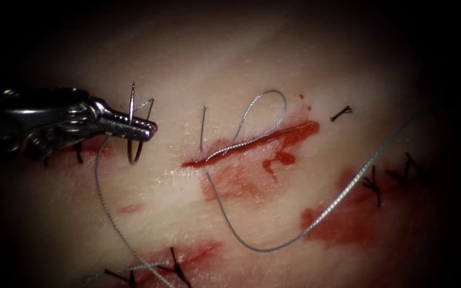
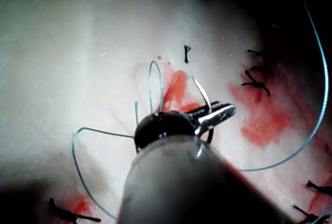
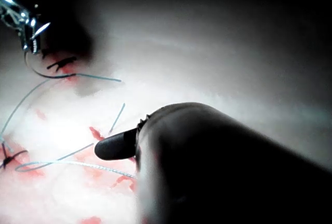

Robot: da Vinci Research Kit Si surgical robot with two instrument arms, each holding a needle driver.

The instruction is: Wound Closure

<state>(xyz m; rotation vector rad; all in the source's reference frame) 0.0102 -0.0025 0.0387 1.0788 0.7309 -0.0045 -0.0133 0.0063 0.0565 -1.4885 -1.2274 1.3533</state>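
My left tool comes in from the left, its jaws shut on the curved needle at about mid-curve. The needle stands upright, free of the tissue and left of the cut. In the left wrist view the same jaws clamp the needle. Grey thread loops above the cut, dips into it, then sweeps below it and away to the upper right. A short thread end rises from the tissue just above the cut, near its left end. My right tool hangs dark above the tissue, holding nothing that I can see.
Red fluid pools below and around the cut. Dark finished stitches sit at the right, and more dark stitches lie at the bottom. A cut thread end lies above the cut's right end.
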